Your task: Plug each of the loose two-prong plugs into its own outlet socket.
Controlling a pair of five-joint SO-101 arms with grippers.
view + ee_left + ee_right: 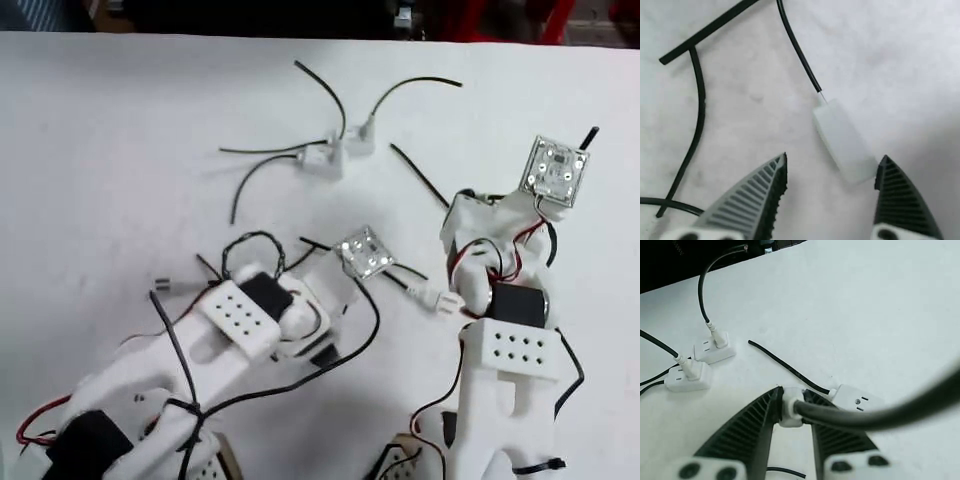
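Bright even light; white table (110, 130) washed out; wrist lamps (366, 253) glare; soft shadows.

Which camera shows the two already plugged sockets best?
Right wrist view: both plugged sockets appear large, plugs visibly seated. High view has them smaller, side by side; left wrist view faces a white block.

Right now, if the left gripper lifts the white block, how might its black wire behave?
The black wire probably trails limply: it's thin and lies curved. The white block looks smooth, so the open left gripper might slip.
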